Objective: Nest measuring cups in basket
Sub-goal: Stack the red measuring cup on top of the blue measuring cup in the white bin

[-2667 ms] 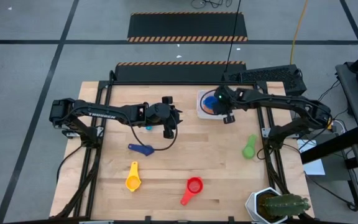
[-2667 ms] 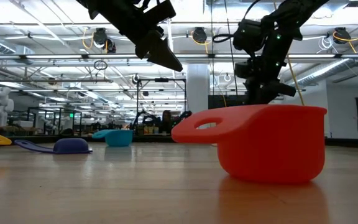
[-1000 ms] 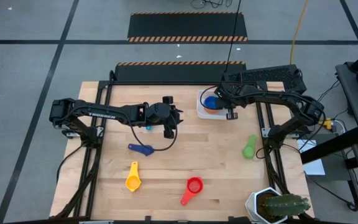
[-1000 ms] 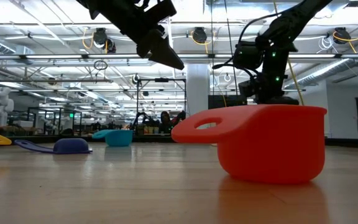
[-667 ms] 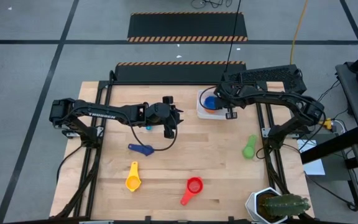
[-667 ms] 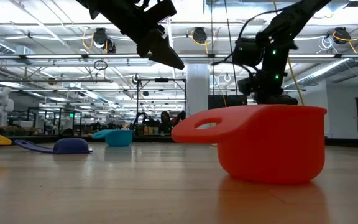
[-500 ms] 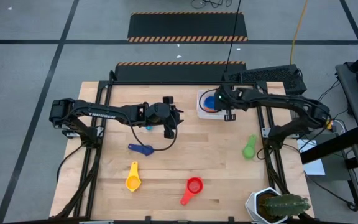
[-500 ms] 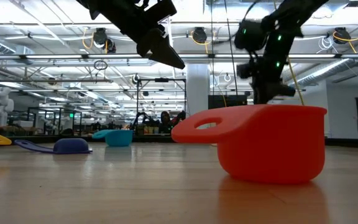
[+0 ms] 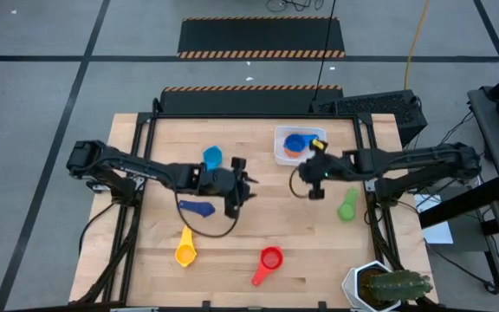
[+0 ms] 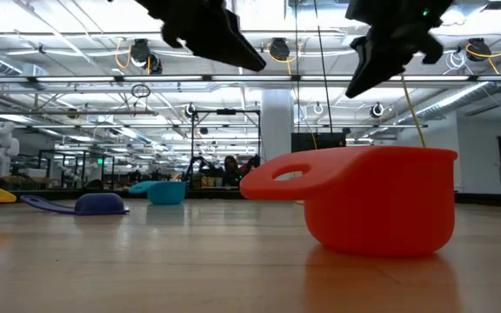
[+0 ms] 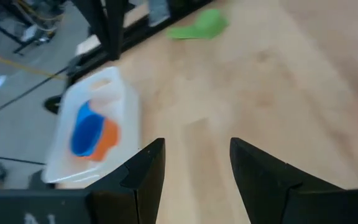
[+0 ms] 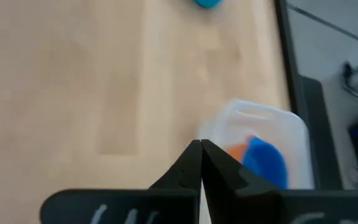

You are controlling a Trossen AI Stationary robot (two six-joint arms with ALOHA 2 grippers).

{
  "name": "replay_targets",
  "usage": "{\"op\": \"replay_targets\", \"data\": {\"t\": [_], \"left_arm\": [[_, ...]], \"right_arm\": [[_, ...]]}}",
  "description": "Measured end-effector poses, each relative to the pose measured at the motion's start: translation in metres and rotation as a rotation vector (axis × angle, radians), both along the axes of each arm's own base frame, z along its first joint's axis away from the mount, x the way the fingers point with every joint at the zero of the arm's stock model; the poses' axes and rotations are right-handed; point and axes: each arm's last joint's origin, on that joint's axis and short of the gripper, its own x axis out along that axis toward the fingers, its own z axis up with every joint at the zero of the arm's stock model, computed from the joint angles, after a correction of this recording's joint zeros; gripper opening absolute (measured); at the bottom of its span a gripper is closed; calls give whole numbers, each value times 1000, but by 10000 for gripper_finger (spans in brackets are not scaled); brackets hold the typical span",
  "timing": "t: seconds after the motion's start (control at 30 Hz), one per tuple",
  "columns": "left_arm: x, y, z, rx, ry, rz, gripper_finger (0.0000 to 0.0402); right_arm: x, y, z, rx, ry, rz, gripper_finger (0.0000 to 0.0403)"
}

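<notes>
The white basket [image 9: 277, 147] stands at the table's far side with a blue cup [image 9: 294, 141] nested in an orange one [image 11: 107, 138]. On the table stand the light blue cup [image 9: 212, 157], the navy cup [image 9: 197, 208], the yellow cup [image 9: 185, 247], the red cup [image 9: 268, 260] and the green cup [image 9: 347, 205]. My left gripper [image 9: 243, 186] hovers open over mid-table, right of the navy cup, with nothing between its fingers [image 11: 148, 171]. My right gripper [image 9: 310, 178] hovers shut and empty just nearer than the basket [image 12: 294, 134].
A white pot with a cactus [image 9: 386, 286] stands at the near right corner. Bare wood lies between the two grippers and in front of the basket. The red cup [image 10: 364, 200] stands near the table's front edge.
My right gripper has drawn back from over the basket toward the near edge, now shut and empty. My left gripper has gone toward the near edge too, still open, and the light blue cup's bowl now shows clear of its arm. No cup has moved.
</notes>
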Motion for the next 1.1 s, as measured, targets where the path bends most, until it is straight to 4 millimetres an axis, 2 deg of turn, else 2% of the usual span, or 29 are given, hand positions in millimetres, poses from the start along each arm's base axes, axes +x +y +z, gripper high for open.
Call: {"op": "replay_targets", "data": {"t": [0.2,0.43,0.53,0.8,0.93,1.1], "left_arm": [[-9,-37,-8,3,66,-49,184],[-13,-64,-13,-32,96,-112,184],[0,-76,-17,-27,110,-137,184],[47,-106,-40,64,319,-326,184],[54,-115,-48,153,385,-439,184],[52,-136,-58,224,400,-609,184]], "right_arm": [[2,25,0,68,-52,37,0],[3,42,3,119,-112,64,0],[3,47,4,134,-130,78,0],[0,61,5,157,-135,123,0],[-3,68,3,154,-110,153,0],[-5,71,2,138,-90,182,0]]}}
